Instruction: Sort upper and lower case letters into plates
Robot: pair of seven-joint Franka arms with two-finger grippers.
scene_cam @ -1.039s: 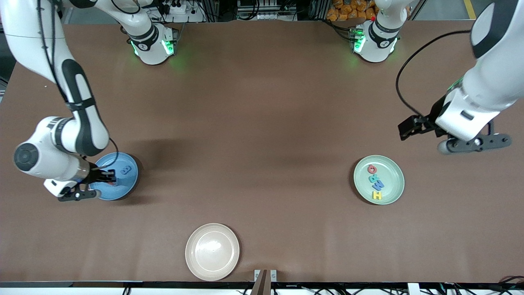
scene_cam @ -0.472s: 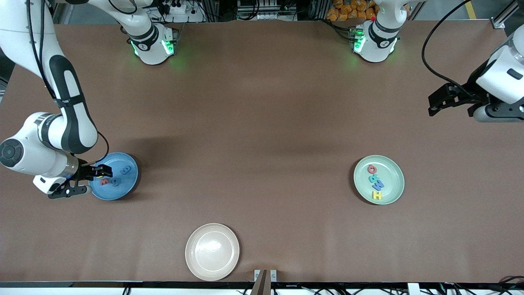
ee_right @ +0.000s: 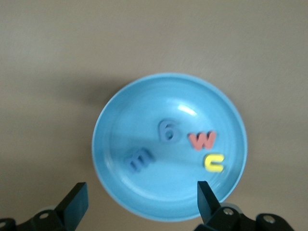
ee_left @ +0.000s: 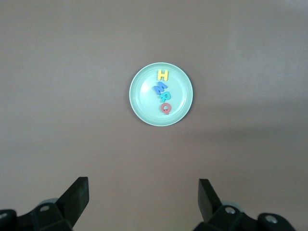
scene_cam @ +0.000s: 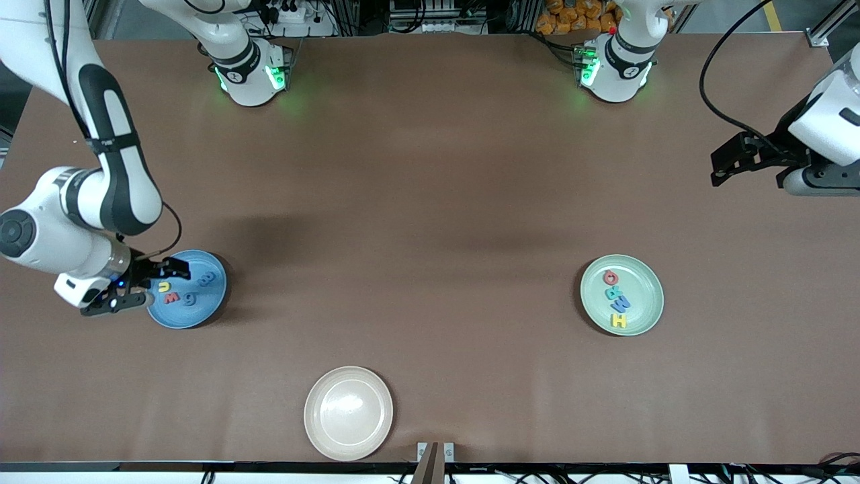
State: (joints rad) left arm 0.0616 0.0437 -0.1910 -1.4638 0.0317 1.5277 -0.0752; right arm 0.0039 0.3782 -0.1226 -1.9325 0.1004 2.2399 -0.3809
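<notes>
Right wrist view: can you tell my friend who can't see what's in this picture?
A light blue plate holds four small letters: blue m, blue g, red w and yellow u. The open right gripper hangs above it.

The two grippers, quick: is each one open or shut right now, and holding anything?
Left gripper: open, holding nothing, up over bare table at its own end.
Right gripper: open, holding nothing, over the blue plate.

A round pale mint green plate lies on the brown bench, holding yellow H, blue W, teal R and red Q in a row. The left gripper's black fingers stand apart.
</notes>
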